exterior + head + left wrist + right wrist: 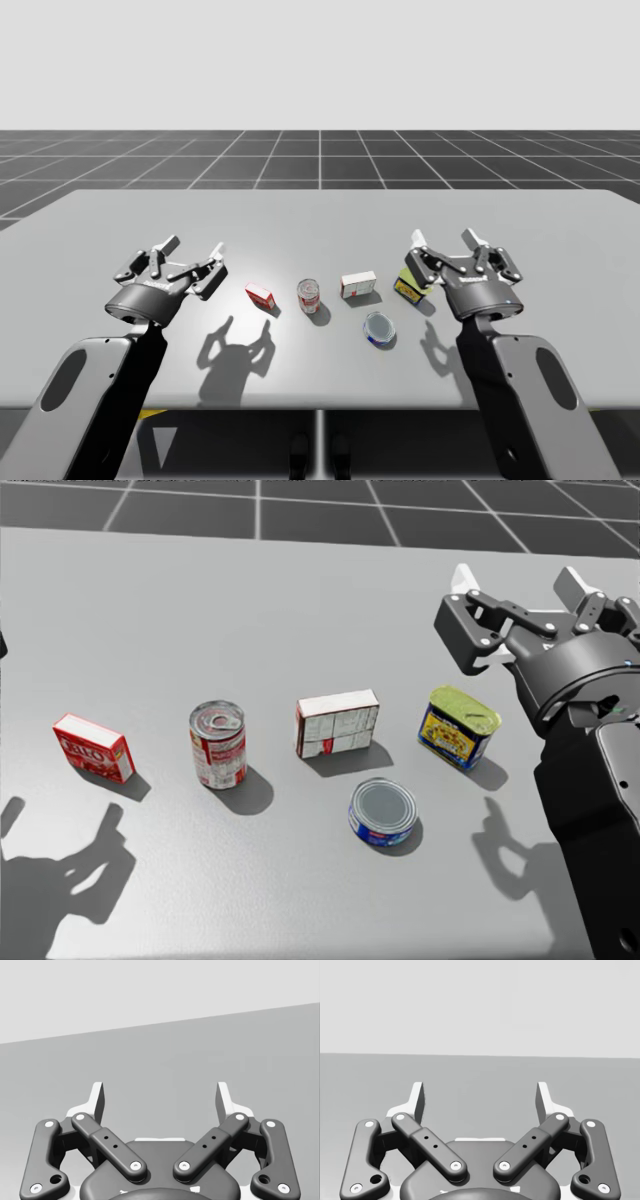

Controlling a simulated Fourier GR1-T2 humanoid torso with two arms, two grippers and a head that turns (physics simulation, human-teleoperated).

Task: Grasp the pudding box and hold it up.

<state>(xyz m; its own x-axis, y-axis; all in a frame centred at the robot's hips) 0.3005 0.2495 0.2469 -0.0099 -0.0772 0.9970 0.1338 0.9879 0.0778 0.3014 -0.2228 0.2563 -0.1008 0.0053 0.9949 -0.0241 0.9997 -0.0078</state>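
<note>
I am looking down at a gray table (300, 215) with five small things in a row across its middle. I am seeing two boxes, and I cannot tell for sure which one is the pudding box. The little red box (92, 747) is lying at the left end of the row. The white box with red marks (337, 723) is sitting in the middle, on its long edge. Between the two boxes a red and white can (218, 743) is standing upright. A flat blue can (383, 811) is lying just in front of the white box, closer to me. A yellow and blue tin (458, 725) is sitting to the right of the white box.

My left gripper (190, 255) is hanging above the table, well to the left of the red box, with its fingers spread wide and nothing between them. My right gripper (515, 585) is hanging near the yellow and blue tin, above and to the right of it. Its fingers are spread wide too, and it is touching nothing.
</note>
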